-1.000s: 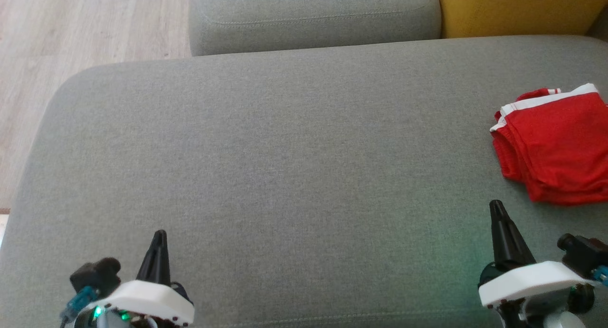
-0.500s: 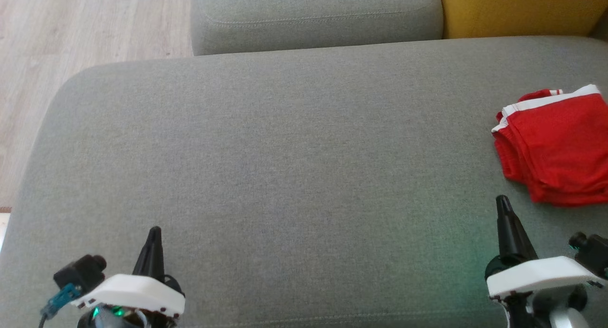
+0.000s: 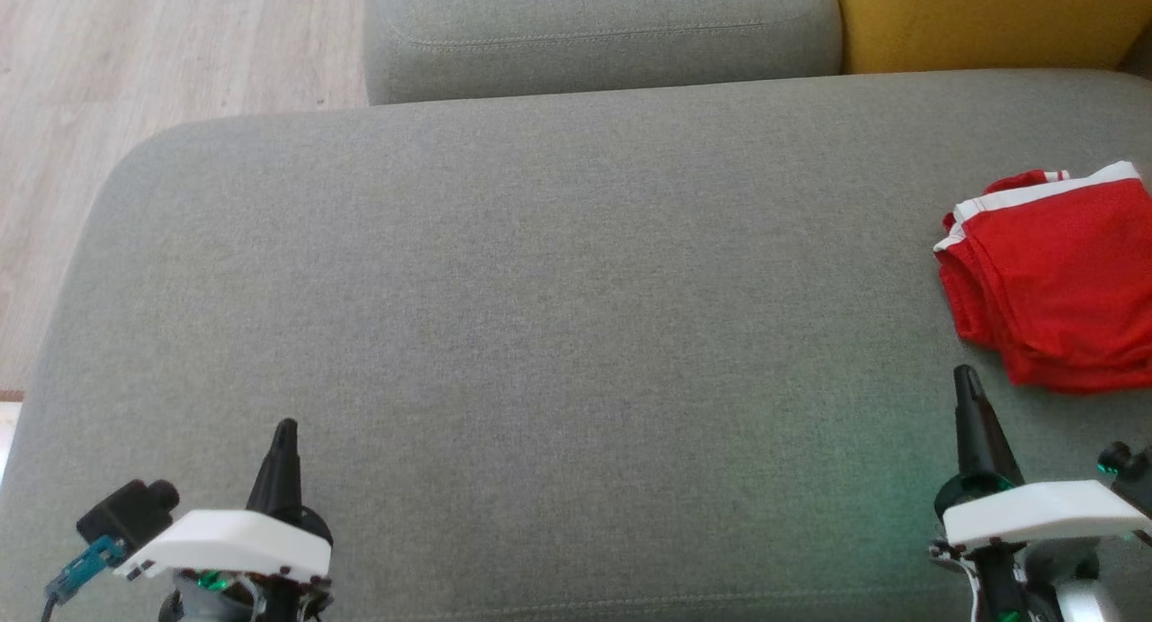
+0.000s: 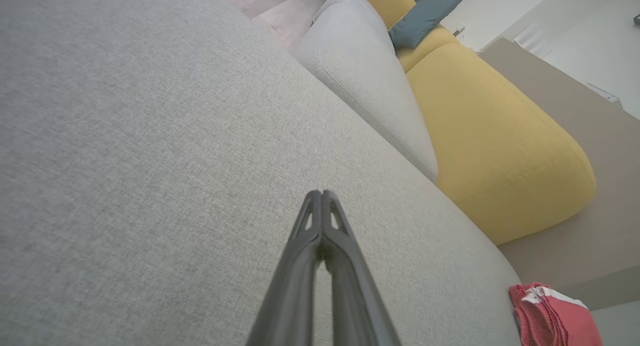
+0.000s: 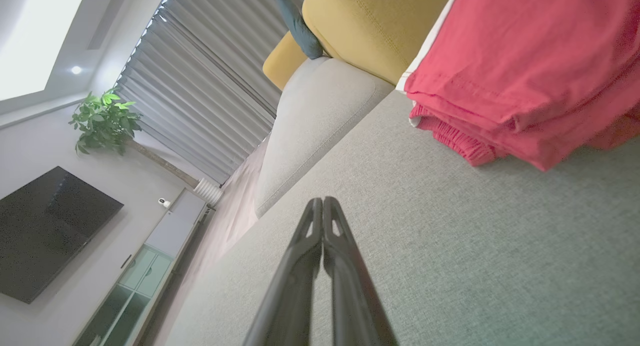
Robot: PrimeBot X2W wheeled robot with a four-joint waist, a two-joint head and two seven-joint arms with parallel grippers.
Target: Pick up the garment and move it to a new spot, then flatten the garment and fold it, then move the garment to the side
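The garment is a folded red piece with white trim, lying at the far right of the grey sofa seat. It also shows as the red garment at the left wrist view's lower right and the red garment at the right wrist view's upper right. My right gripper is shut and empty, just below and left of the garment, apart from it; its tips meet. My left gripper is shut and empty near the seat's front left, far from the garment; its tips are pressed together.
A grey back cushion and a yellow cushion border the seat's far side. Wooden floor lies beyond the seat's left edge. The right wrist view shows a television, a plant and curtains.
Both grippers have shifted slightly toward the top of the head view, the left drifting left and the right drifting right. The garment has not moved.
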